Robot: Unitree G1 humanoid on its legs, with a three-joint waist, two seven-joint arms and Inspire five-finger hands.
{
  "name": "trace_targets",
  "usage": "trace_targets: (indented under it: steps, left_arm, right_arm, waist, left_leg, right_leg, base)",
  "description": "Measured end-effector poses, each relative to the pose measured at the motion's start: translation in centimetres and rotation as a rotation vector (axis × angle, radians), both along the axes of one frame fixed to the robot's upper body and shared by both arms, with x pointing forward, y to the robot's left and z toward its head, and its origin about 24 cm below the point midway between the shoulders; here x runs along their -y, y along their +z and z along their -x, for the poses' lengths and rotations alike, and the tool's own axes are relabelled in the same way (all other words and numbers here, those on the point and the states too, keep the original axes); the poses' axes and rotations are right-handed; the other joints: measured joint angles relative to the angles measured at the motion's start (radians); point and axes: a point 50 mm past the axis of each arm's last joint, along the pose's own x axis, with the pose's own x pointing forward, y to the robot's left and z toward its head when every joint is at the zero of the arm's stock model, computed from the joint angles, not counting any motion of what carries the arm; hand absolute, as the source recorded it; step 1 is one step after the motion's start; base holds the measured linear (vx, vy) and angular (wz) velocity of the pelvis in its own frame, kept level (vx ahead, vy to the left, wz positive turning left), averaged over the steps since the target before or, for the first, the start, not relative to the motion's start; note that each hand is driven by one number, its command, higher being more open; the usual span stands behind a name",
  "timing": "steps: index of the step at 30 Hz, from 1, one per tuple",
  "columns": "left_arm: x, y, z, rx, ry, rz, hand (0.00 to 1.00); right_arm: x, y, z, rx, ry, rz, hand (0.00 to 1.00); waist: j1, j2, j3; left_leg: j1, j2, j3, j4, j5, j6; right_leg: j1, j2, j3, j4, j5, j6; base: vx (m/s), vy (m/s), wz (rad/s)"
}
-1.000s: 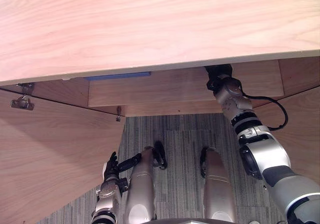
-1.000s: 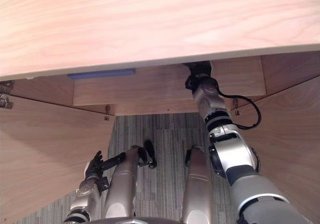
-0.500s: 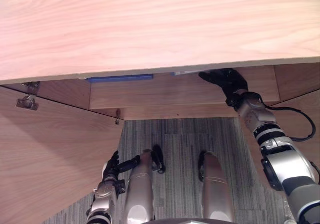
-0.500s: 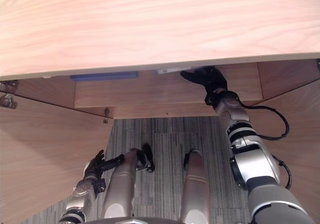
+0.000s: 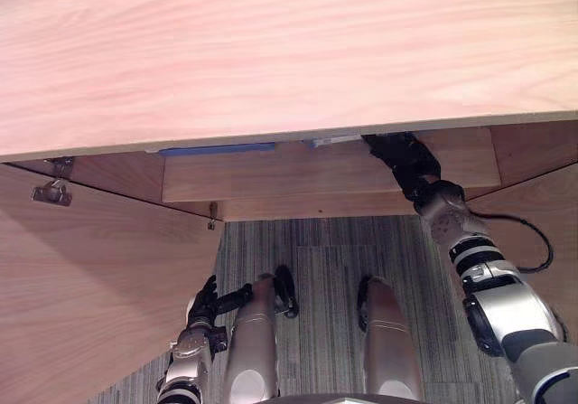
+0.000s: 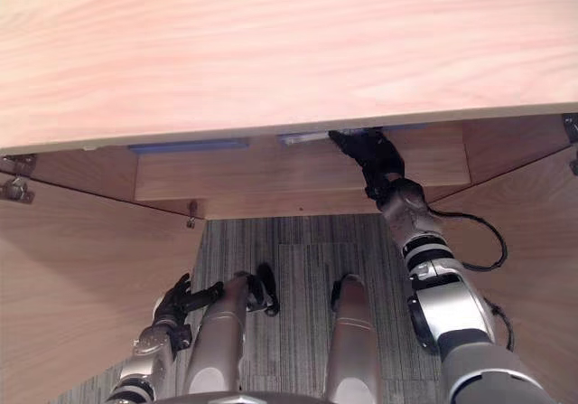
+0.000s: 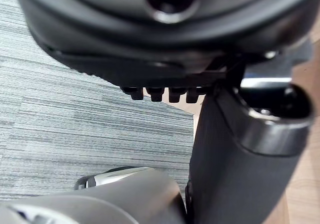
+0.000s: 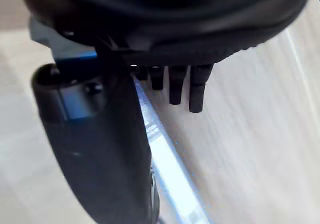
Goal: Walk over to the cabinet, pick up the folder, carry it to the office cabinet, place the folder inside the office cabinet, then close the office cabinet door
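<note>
A dark blue folder edge [image 5: 217,149] lies on the shelf just under the cabinet's wooden top [image 5: 289,51]. A paler blue-white folder edge [image 5: 330,140] shows beside it, right at my right hand [image 5: 405,157]. That hand reaches into the cabinet opening, its fingertips hidden under the top's edge. In the right wrist view the pale edge [image 8: 172,176] runs between the thumb [image 8: 100,149] and the straight fingers [image 8: 197,91], over light wood; the hand is open. My left hand [image 5: 201,306] hangs open low beside the leg.
The cabinet's left door [image 5: 90,277] stands swung open toward me, with a metal hinge [image 5: 51,192] near its top. The right door [image 5: 546,196] is open too. A wooden shelf front [image 5: 298,173] spans the opening. Grey striped carpet [image 5: 316,268] lies between the doors.
My right hand shifted a little, still reaching under the top's edge. The pale folder edge has come into sight beside it. The left hand stayed put.
</note>
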Motion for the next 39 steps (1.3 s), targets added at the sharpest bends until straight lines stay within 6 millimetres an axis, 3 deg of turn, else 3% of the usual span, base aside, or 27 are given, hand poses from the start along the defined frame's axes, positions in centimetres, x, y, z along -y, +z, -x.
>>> trace_targets:
  steps: [3,5,10,18,23,26,30,34,36,37,39]
  left_arm:
    - [-0.1,0.0,0.0,-0.004,-0.022,-0.013,1.00]
    - [0.0,0.0,0.1,-0.006,-0.034,-0.013,1.00]
    - [-0.3,0.0,0.2,-0.017,-0.074,-0.043,1.00]
    - [-0.4,0.1,0.0,-0.017,-0.113,-0.054,1.00]
    - [-0.6,0.2,-0.1,-0.020,-0.129,-0.071,1.00]
    - [-0.7,0.1,0.0,-0.026,-0.126,-0.069,1.00]
    - [-0.6,-0.1,0.2,-0.051,-0.138,-0.073,1.00]
    - [-0.6,-0.4,0.6,-0.080,-0.147,-0.073,1.00]
    - [-0.7,-0.8,1.3,-0.105,-0.146,-0.073,1.00]
    - [-0.7,-1.2,2.1,-0.125,-0.147,-0.072,1.00]
    - [-0.6,-1.6,2.7,-0.159,-0.159,-0.069,1.00]
  right_arm:
    - [-1.2,1.4,0.4,0.054,0.196,0.559,1.00]
    - [-2.4,1.4,0.8,0.093,0.297,0.842,1.00]
    - [-4.1,-1.3,2.6,0.104,0.521,1.241,1.00]
    - [-3.8,-1.2,2.9,0.100,0.584,1.366,1.00]
    - [-4.5,-1.5,3.2,0.122,0.615,1.484,1.00]
    - [-5.6,-2.2,4.5,0.140,0.701,1.519,1.00]
    - [-7.5,-4.0,6.4,0.139,0.874,1.524,1.00]
    - [-10.2,-7.3,9.7,0.113,1.112,1.455,1.00]
    - [-11.2,-8.5,10.8,0.104,1.153,1.397,1.00]
    - [-11.8,-9.2,11.4,0.103,1.150,1.344,1.00]
    - [-11.8,-10.1,11.5,0.077,1.098,1.277,1.00]
  waist:
    - [-0.001,-0.001,-0.001]
    - [-0.002,-0.001,-0.005]
    - [-0.003,-0.009,-0.011]
    - [0.001,-0.014,-0.014]
    - [0.002,-0.017,-0.016]
    - [0.003,-0.017,-0.016]
    - [0.001,-0.022,-0.016]
    - [0.006,-0.040,-0.020]
    - [0.004,-0.059,-0.031]
    - [0.005,-0.080,-0.050]
    - [0.004,-0.090,-0.083]
  left_leg:
    - [0.008,0.001,0.001,-0.009,0.001,-0.001]
    - [0.013,0.001,0.004,-0.021,0.004,-0.003]
    - [0.030,0.001,0.006,-0.034,0.005,-0.003]
    - [0.035,0.001,0.007,-0.042,0.005,-0.003]
    - [0.036,0.006,0.008,-0.044,0.003,-0.006]
    - [0.044,0.014,0.011,-0.044,-0.001,-0.012]
    - [0.085,0.023,0.019,-0.053,-0.006,-0.018]
    - [0.166,0.033,0.023,-0.102,0.000,-0.028]
    - [0.227,0.030,0.028,-0.171,0.025,-0.035]
    - [0.278,0.017,0.037,-0.257,0.063,-0.041]
    - [0.323,0.003,0.033,-0.361,0.113,-0.045]
  right_leg:
    - [0.007,0.002,0.000,-0.009,0.003,0.000]
    - [0.012,0.004,0.000,-0.022,0.008,0.000]
    - [0.029,0.005,-0.001,-0.038,0.010,0.001]
    - [0.041,0.006,-0.004,-0.055,0.014,0.004]
    - [0.041,0.010,-0.004,-0.060,0.014,0.003]
    - [0.048,0.017,-0.002,-0.063,0.015,0.002]
    - [0.083,0.025,-0.001,-0.074,0.014,0.002]
    - [0.167,0.039,-0.011,-0.132,0.023,-0.005]
    - [0.227,0.043,-0.023,-0.198,0.045,-0.008]
    - [0.271,0.043,-0.028,-0.265,0.070,-0.014]
    - [0.319,0.046,-0.047,-0.355,0.107,-0.019]
  base:
    - [0.00,0.000,0.00]
    - [0.03,0.008,-0.03]
    - [0.03,0.010,-0.01]
    - [0.01,0.005,0.00]
    - [0.02,0.000,-0.02]
    - [0.03,-0.008,-0.07]
    - [0.03,-0.010,-0.08]
    - [0.04,-0.024,-0.05]
    - [0.08,-0.057,-0.02]
    - [0.10,-0.074,0.03]
    - [0.11,-0.063,0.15]
